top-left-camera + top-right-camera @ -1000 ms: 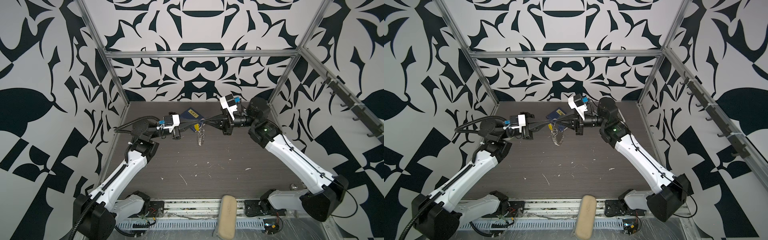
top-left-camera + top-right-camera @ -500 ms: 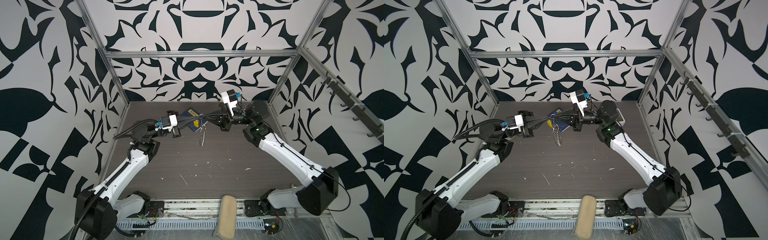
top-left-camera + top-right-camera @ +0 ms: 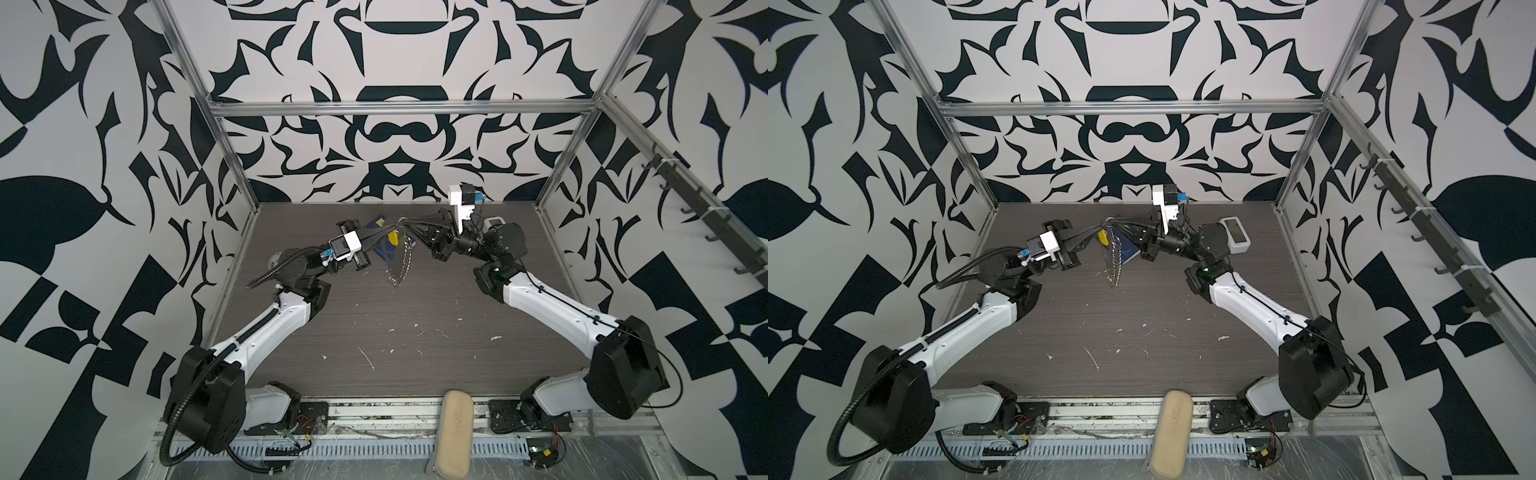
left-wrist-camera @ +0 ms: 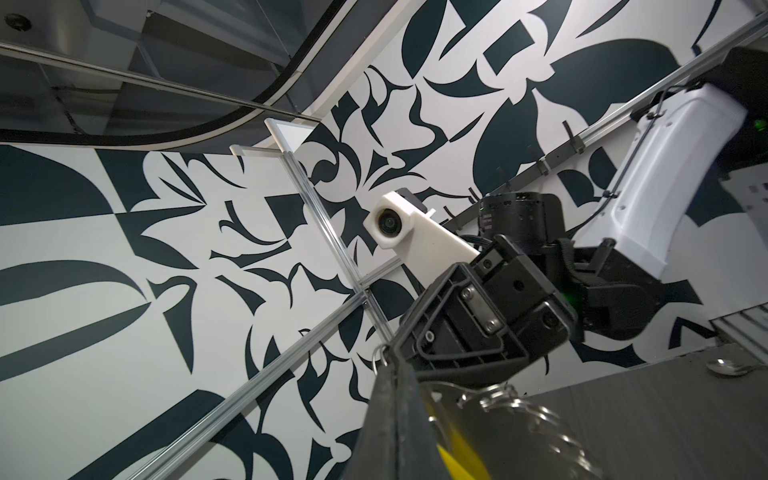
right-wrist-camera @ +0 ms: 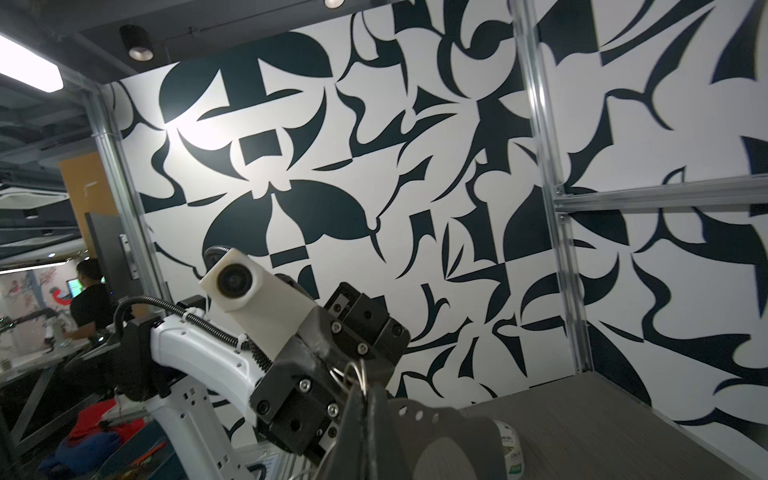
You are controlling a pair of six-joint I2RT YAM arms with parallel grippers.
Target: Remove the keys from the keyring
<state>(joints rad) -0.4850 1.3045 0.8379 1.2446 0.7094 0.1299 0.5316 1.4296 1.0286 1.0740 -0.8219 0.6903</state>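
Left claw (image 3: 395, 226) and right claw (image 3: 407, 223) pinch the hanging keyring (image 3: 401, 266) up top.
Yellow key (image 3: 392, 237) dangles end-down just under your left claw.

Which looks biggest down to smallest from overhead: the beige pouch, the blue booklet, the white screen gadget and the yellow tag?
In a top view:
1. beige pouch, which is also nearest the camera.
2. blue booklet, even though it is partly covered.
3. white screen gadget.
4. yellow tag.

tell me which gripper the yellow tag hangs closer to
The left gripper: the yellow tag hangs just under its fingertips, while the right gripper reaches in from the opposite side.
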